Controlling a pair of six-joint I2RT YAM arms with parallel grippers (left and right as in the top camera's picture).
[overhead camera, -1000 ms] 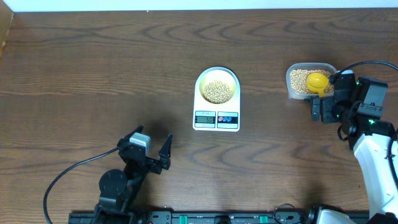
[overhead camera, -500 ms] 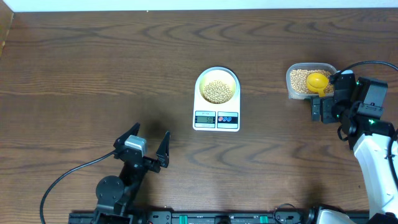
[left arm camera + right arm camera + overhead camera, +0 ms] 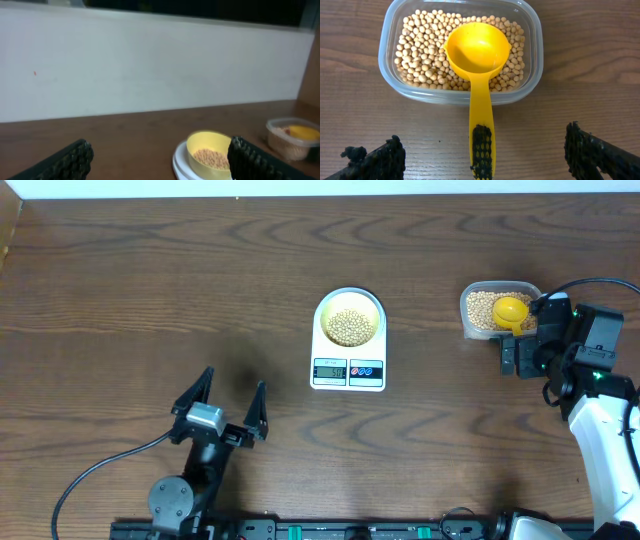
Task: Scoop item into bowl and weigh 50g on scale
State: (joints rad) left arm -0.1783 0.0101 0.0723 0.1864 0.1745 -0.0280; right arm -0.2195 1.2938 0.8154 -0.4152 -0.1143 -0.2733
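The white scale (image 3: 321, 350) stands mid-table with the pale-yellow bowl (image 3: 349, 302) on it. A layer of tan beans (image 3: 348, 326) lies in the bowl. More beans (image 3: 420, 62) fill a clear container (image 3: 466, 310), where a yellow scoop (image 3: 477, 47) rests bowl-up, its handle pointing at my right gripper (image 3: 482, 152). That gripper is open, its fingers well clear of the handle on both sides. My left gripper (image 3: 234, 382) hangs open and empty near the front edge, left of the scale. In the left wrist view the bowl (image 3: 212, 145) shows behind the right finger (image 3: 247, 160).
A white wall runs along the table's far edge (image 3: 150, 65). The clear container (image 3: 292, 137) with the scoop sits at the right in the left wrist view. A black cable (image 3: 100, 465) trails from the left arm's wrist.
The left arm has risen and moved slightly left, gripper still open. The right arm, scoop, bowl and scale have not moved.
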